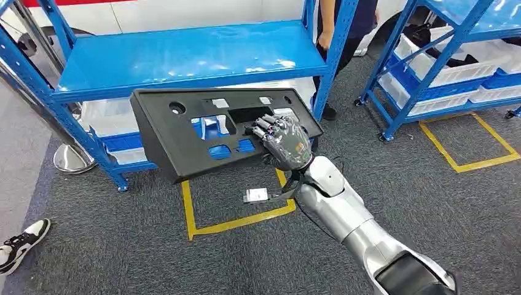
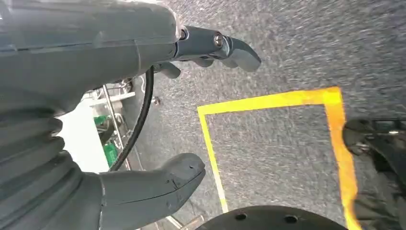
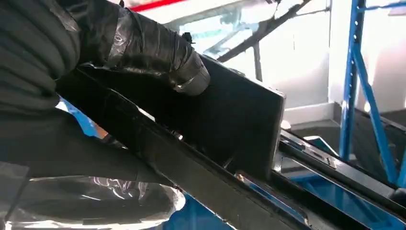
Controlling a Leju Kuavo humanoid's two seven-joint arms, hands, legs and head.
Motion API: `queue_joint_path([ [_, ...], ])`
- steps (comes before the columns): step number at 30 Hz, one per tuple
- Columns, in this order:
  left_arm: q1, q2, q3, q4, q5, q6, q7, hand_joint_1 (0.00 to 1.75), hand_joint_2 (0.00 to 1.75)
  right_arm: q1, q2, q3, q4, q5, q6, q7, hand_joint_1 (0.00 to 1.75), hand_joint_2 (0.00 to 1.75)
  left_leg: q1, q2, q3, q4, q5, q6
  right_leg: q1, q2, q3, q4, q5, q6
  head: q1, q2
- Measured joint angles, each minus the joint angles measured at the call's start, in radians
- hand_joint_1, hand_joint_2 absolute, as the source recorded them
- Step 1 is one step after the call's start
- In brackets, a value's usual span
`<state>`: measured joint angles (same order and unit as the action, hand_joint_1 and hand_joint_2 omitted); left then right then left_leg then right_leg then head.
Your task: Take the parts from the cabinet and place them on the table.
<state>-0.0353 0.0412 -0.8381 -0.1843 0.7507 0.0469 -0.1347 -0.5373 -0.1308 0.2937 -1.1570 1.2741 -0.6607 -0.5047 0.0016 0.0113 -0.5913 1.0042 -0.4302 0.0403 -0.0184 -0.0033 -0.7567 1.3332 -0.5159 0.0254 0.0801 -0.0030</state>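
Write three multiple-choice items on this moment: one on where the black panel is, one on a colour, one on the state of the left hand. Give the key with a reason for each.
1. Where is the black panel?
A. Flat on the carpet
B. Held up by the right hand, in front of the blue rack
C. On a table

2. What colour is the tape outline on the carpet?
A. Yellow
B. Red
C. White

3. What is the state of the left hand?
A. Gripping the panel
B. Holding a bin
C. Holding nothing, fingers apart

Key: B, the head view shows the right hand's fingers hooked into a cutout of the panel, which is clear of the floor. A, the outline is yellow in the head and left wrist views. C, the left wrist view shows carpet between thumb and fingers.
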Motion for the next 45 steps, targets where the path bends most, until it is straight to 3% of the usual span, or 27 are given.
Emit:
queue_joint_path([
  [2, 0.000, 0.000, -0.001, 0.000, 0.003, 0.000, 0.000, 0.00, 1.75, -0.001, -0.001, 0.001, 0.000, 0.000, 0.000, 0.000, 1.75, 1.75, -0.001, -0.001, -0.029, 0.010, 0.014, -0.005, 0.003, 0.000, 0.099, -0.115, 0.056, -0.008, 0.000, 0.000],
  [4, 0.000, -0.001, -0.002, 0.000, 0.003, 0.000, 0.000, 0.00, 1.75, -0.010, -0.001, 0.002, 0.000, 0.000, 0.000, 0.000, 1.75, 1.75, -0.007, -0.002, -0.051, 0.021, 0.025, -0.014, 0.012, 0.001, 0.207, -0.274, 0.015, -0.021, 0.000, 0.000],
  [7, 0.000, 0.000, -0.002, 0.000, 0.006, 0.000, 0.000, 0.00, 1.75, -0.017, -0.001, 0.003, 0.005, -0.007, 0.000, 0.010, 1.75, 1.75, -0.001, 0.000, -0.052, 0.010, 0.052, -0.032, 0.018, 0.001, 0.205, -0.295, 0.021, -0.030, -0.001, 0.000],
  [8, 0.003, 0.000, -0.002, 0.000, 0.006, 0.000, 0.000, 0.00, 1.75, -0.018, -0.001, 0.003, 0.008, -0.011, 0.000, 0.017, 1.75, 1.75, -0.008, -0.004, -0.056, 0.009, 0.059, -0.039, 0.009, -0.001, 0.199, -0.304, 0.033, -0.042, 0.000, 0.000],
  [10, 0.001, 0.003, -0.002, 0.001, 0.009, -0.002, -0.001, 0.00, 1.75, -0.024, -0.001, 0.005, 0.021, -0.018, 0.000, 0.023, 1.75, 1.75, -0.002, -0.007, -0.079, 0.047, -0.007, -0.051, 0.003, -0.007, 0.184, -0.310, 0.053, -0.058, -0.001, 0.000],
  [12, 0.001, 0.003, -0.002, 0.001, 0.011, -0.003, -0.001, 0.00, 1.75, -0.031, 0.000, 0.013, 0.030, -0.020, 0.000, 0.035, 1.75, 1.75, 0.004, -0.007, -0.125, 0.195, -0.119, -0.058, 0.005, -0.008, 0.160, -0.309, 0.071, -0.066, 0.000, 0.000],
  [13, 0.001, 0.003, -0.002, 0.001, 0.013, -0.004, -0.001, 0.00, 1.75, -0.033, 0.000, 0.017, 0.035, -0.021, 0.000, 0.035, 1.75, 1.75, 0.005, -0.007, -0.145, 0.269, -0.152, -0.061, 0.006, -0.008, 0.146, -0.307, 0.080, -0.066, 0.000, 0.000],
  [14, 0.001, 0.004, -0.002, 0.001, 0.014, -0.005, -0.001, 0.00, 1.75, -0.033, 0.000, 0.020, 0.041, -0.022, 0.000, 0.036, 1.75, 1.75, 0.005, -0.007, -0.149, 0.311, -0.156, -0.063, 0.006, -0.008, 0.134, -0.304, 0.089, -0.065, 0.000, 0.000],
  [16, 0.001, 0.008, -0.002, 0.001, 0.016, -0.006, -0.001, 0.00, 1.75, -0.034, 0.003, 0.026, 0.050, -0.025, 0.000, 0.037, 1.75, 1.75, 0.005, -0.007, -0.092, 0.265, -0.103, -0.062, 0.006, -0.009, 0.110, -0.299, 0.103, -0.061, 0.000, 0.000],
  [18, 0.001, 0.015, -0.002, 0.001, 0.019, -0.012, -0.003, 0.00, 1.75, -0.037, 0.012, 0.032, 0.057, -0.024, 0.000, 0.053, 1.75, 1.75, 0.005, -0.008, 0.026, 0.100, -0.051, -0.054, 0.006, -0.008, 0.092, -0.294, 0.116, -0.057, 0.000, 0.000],
  [20, -0.001, 0.027, -0.002, 0.001, 0.027, -0.019, -0.006, 0.00, 1.75, -0.047, 0.021, 0.042, 0.062, -0.020, 0.000, 0.073, 1.75, 1.75, -0.003, -0.011, 0.089, -0.011, -0.078, -0.045, 0.009, -0.008, 0.081, -0.293, 0.130, -0.047, 0.001, 0.000],
  [23, 0.000, 0.032, -0.002, 0.001, 0.028, -0.025, -0.006, 0.00, 1.75, -0.059, 0.034, 0.058, 0.072, -0.017, 0.000, 0.094, 1.75, 1.75, -0.009, -0.012, 0.072, -0.005, -0.052, -0.034, 0.005, -0.008, 0.079, -0.305, 0.162, -0.031, 0.000, 0.000],
  [24, 0.000, 0.032, -0.002, 0.001, 0.028, -0.026, -0.006, 0.00, 1.75, -0.060, 0.034, 0.062, 0.074, -0.017, 0.000, 0.097, 1.75, 1.75, 0.005, -0.009, 0.065, -0.014, -0.037, -0.022, 0.010, -0.007, 0.069, -0.307, 0.163, -0.025, 0.000, 0.000],
  [26, -0.002, 0.033, -0.002, 0.001, 0.027, -0.026, -0.006, 0.00, 1.75, -0.066, 0.034, 0.074, 0.082, -0.021, 0.000, 0.106, 1.75, 1.75, 0.004, -0.003, 0.041, -0.017, -0.014, -0.008, 0.005, -0.002, 0.046, -0.232, 0.056, -0.019, 0.001, 0.000],
  [28, -0.001, 0.033, -0.002, 0.001, 0.027, -0.025, -0.006, 0.00, 1.75, -0.068, 0.034, 0.079, 0.084, -0.036, 0.000, 0.106, 1.75, 1.75, 0.002, -0.001, 0.009, -0.012, 0.008, -0.002, 0.002, -0.001, 0.009, -0.079, -0.054, -0.014, 0.000, 0.000],
  [29, 0.000, 0.033, -0.002, 0.001, 0.027, -0.024, -0.006, 0.00, 1.75, -0.068, 0.032, 0.080, 0.086, -0.039, 0.000, 0.108, 1.75, 1.75, 0.001, -0.002, -0.007, -0.009, 0.019, -0.002, 0.002, -0.001, 0.004, -0.023, -0.067, -0.012, 0.001, 0.000],
  [30, -0.001, 0.032, -0.002, 0.001, 0.026, -0.021, -0.006, 0.00, 1.75, -0.068, 0.029, 0.084, 0.089, -0.044, 0.000, 0.108, 1.75, 1.75, 0.001, -0.002, -0.026, -0.005, 0.030, -0.003, 0.002, -0.001, 0.013, 0.000, -0.045, -0.011, 0.000, 0.000],
  [32, 0.000, 0.032, -0.002, 0.001, 0.026, -0.018, -0.006, 0.00, 1.75, -0.070, 0.024, 0.093, 0.090, -0.053, 0.000, 0.108, 1.75, 1.75, 0.002, -0.002, -0.062, 0.007, 0.049, -0.008, 0.002, -0.001, 0.090, -0.068, 0.031, -0.014, 0.000, 0.000],
  [33, 0.000, 0.032, -0.003, 0.001, 0.025, -0.016, -0.006, 0.00, 1.75, -0.073, 0.023, 0.097, 0.090, -0.053, 0.000, 0.109, 1.75, 1.75, 0.002, -0.002, -0.077, 0.015, 0.057, -0.012, 0.002, -0.001, 0.154, -0.146, 0.043, -0.017, 0.000, 0.000],
  [35, 0.000, 0.031, -0.003, 0.001, 0.025, -0.015, -0.006, 0.00, 1.75, -0.081, 0.023, 0.101, 0.089, -0.054, 0.000, 0.108, 1.75, 1.75, -0.003, -0.002, -0.094, 0.025, 0.069, -0.024, 0.011, 0.002, 0.248, -0.297, -0.028, -0.026, -0.001, 0.000],
  [38, 0.002, 0.031, -0.003, 0.001, 0.025, -0.015, -0.006, 0.00, 1.75, -0.084, 0.021, 0.105, 0.090, -0.055, 0.000, 0.108, 1.75, 1.75, 0.001, -0.002, -0.096, 0.008, 0.107, -0.042, 0.019, 0.001, 0.227, -0.298, -0.005, -0.040, 0.000, 0.000],
  [39, 0.006, 0.032, -0.003, 0.002, 0.026, -0.015, -0.006, 0.00, 1.75, -0.083, 0.019, 0.106, 0.093, -0.055, 0.000, 0.108, 1.75, 1.75, 0.004, -0.006, -0.106, 0.008, 0.108, -0.048, 0.005, -0.005, 0.218, -0.310, 0.013, -0.052, 0.000, 0.000],
  [40, 0.006, 0.031, -0.003, 0.002, 0.027, -0.015, -0.007, 0.00, 1.75, -0.085, 0.019, 0.110, 0.094, -0.056, 0.000, 0.108, 1.75, 1.75, 0.005, -0.008, -0.115, 0.026, 0.064, -0.054, 0.007, -0.008, 0.208, -0.309, 0.025, -0.058, 0.000, 0.000],
  [41, 0.006, 0.031, -0.003, 0.002, 0.027, -0.016, -0.007, 0.00, 1.75, -0.087, 0.019, 0.115, 0.094, -0.058, 0.000, 0.108, 1.75, 1.75, 0.006, -0.008, -0.128, 0.076, -0.010, -0.056, 0.008, -0.007, 0.192, -0.310, 0.039, -0.068, 0.000, 0.000],
  [43, 0.006, 0.030, -0.003, 0.002, 0.027, -0.015, -0.007, 0.00, 1.75, -0.087, 0.018, 0.122, 0.095, -0.064, 0.000, 0.110, 1.75, 1.75, 0.008, -0.008, -0.149, 0.217, -0.130, -0.062, 0.010, -0.006, 0.158, -0.309, 0.067, -0.071, 0.000, 0.000],
  [44, 0.006, 0.030, -0.003, 0.002, 0.028, -0.015, -0.007, 0.00, 1.75, -0.086, 0.018, 0.124, 0.097, -0.067, 0.000, 0.109, 1.75, 1.75, 0.009, -0.008, -0.151, 0.277, -0.150, -0.065, 0.011, -0.006, 0.141, -0.309, 0.080, -0.070, 0.000, 0.000],
  [45, 0.005, 0.030, -0.003, 0.002, 0.028, -0.015, -0.007, 0.00, 1.75, -0.086, 0.016, 0.127, 0.099, -0.071, 0.000, 0.109, 1.75, 1.75, 0.009, -0.008, -0.140, 0.312, -0.131, -0.066, 0.011, -0.006, 0.120, -0.308, 0.096, -0.069, 0.000, 0.000],
])
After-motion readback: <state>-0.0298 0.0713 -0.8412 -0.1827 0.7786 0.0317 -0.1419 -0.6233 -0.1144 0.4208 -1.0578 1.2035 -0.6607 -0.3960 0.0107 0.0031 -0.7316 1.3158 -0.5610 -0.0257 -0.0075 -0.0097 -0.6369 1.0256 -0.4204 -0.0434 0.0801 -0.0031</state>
